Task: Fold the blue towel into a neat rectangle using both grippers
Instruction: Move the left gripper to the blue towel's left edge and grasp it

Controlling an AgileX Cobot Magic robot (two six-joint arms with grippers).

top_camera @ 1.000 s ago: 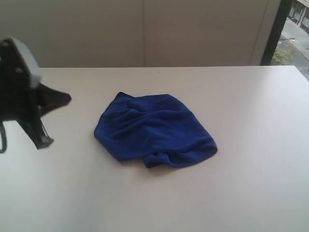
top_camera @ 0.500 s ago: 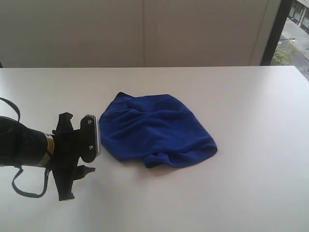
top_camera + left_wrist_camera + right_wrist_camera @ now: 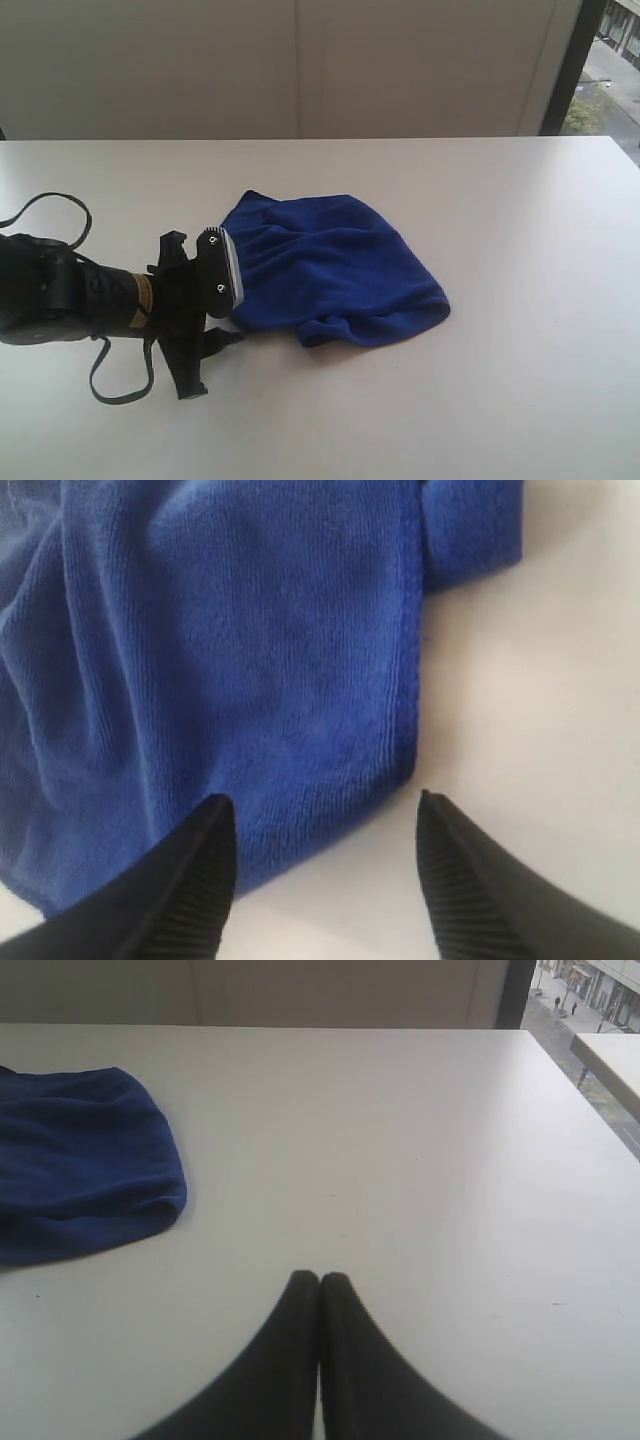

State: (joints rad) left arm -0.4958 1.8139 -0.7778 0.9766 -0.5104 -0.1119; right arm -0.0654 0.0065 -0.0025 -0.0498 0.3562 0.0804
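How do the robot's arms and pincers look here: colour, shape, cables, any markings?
The left arm is a black rounded tube with a yellowish label band, a light grey end plate and thin looping black cables. The left pincer has black tapered fingers, ribbed inside. The right pincer is black, smooth and tapered.

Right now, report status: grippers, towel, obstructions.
Left gripper open, fingers straddling edge of blue towel. Right gripper shut over table, apart from towel. Towel crumpled, unfolded. No obstruction seen.
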